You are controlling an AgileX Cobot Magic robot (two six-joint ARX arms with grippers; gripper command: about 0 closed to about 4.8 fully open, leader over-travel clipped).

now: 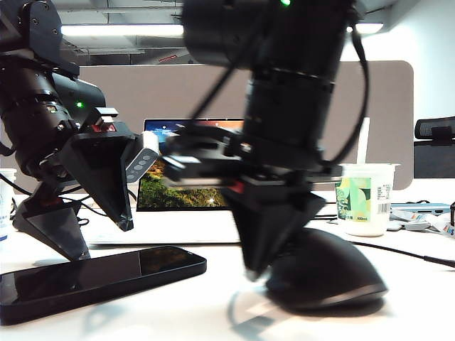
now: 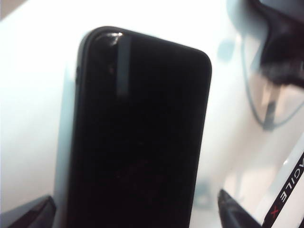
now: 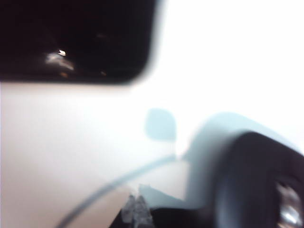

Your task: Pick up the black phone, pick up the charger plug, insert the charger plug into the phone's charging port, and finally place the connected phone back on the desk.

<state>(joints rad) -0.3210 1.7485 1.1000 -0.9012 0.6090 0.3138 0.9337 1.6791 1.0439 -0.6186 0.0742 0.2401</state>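
Flat glossy black phone (image 1: 92,280) lying on white surface (image 1: 213,312), untouched. Left gripper (image 1: 99,238) just above it, fingers (image 1: 117,202) spread wide astride. Right gripper (image 1: 250,273) low beside humped black mouse (image 1: 327,273), fingers closed, empty.

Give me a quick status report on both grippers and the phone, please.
Left gripper open, straddling the black phone, flat on desk. Right gripper shut, beside the mouse. Plug unseen.
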